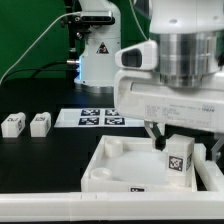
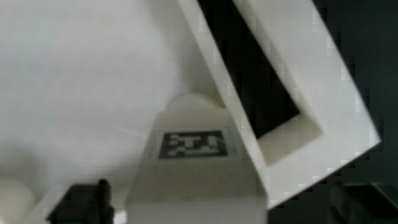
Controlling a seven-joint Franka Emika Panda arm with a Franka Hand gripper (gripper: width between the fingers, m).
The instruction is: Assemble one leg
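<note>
My gripper (image 1: 176, 147) is opening around a leg (image 1: 180, 162), a small white block whose marker tag faces the camera. The leg stands upright on the exterior view's right part of the large flat white plate (image 1: 112, 160), inside its raised rim. The leg touches the plate. In the wrist view the leg (image 2: 196, 143) sits between the fingers, tag showing, with one dark fingertip (image 2: 86, 200) beside it and the plate's rim (image 2: 267, 95) running past it. Two more legs (image 1: 13, 125) (image 1: 40, 123) stand on the black table at the exterior view's left.
The marker board (image 1: 95, 119) lies on the table behind the plate. The robot's white base (image 1: 95, 50) stands at the back with cables beside it. A round corner socket (image 1: 112, 147) shows in the plate's far left corner.
</note>
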